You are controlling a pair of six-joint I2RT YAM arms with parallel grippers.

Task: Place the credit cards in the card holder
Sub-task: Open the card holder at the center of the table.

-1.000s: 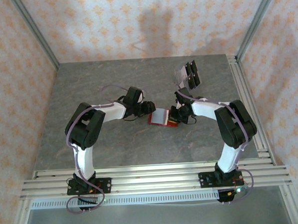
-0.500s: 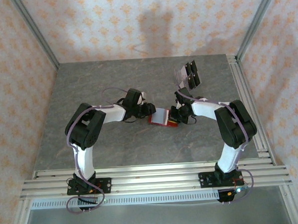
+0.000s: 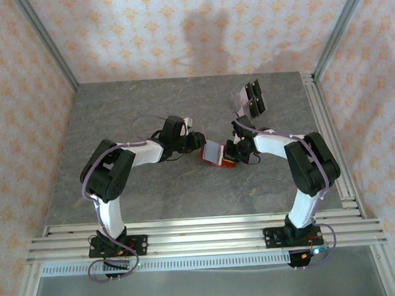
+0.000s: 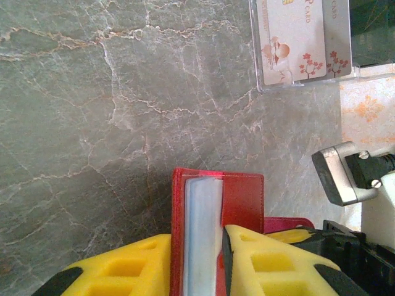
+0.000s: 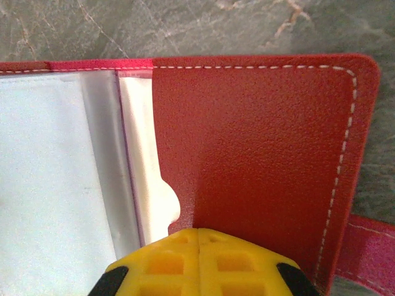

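Observation:
The card holder (image 3: 213, 154), a red wallet, lies open mid-table between both grippers. My left gripper (image 4: 197, 268) is closing on it, yellow fingers (image 4: 123, 271) around one red cover and its clear sleeves (image 4: 202, 234). My right gripper (image 5: 197, 259) is shut, its tips against the holder's red inner pocket (image 5: 259, 154), beside pale sleeves (image 5: 55, 185); nothing shows between its fingers. The credit cards (image 4: 296, 43), pale with blossom prints, stand in a clear holder (image 3: 249, 99) at the back right. The red tab (image 5: 370, 246) sticks out at the holder's right.
Grey marbled tabletop (image 3: 129, 112) with patterned walls round it. Aluminium rails run along the right side (image 3: 329, 134) and the near edge (image 3: 202, 230). My right arm's wrist (image 4: 352, 172) shows close beside the wallet in the left wrist view.
The left arm's elbow has swung a little to the left and its gripper has edged up, tilting the wallet slightly. The right arm has stayed put.

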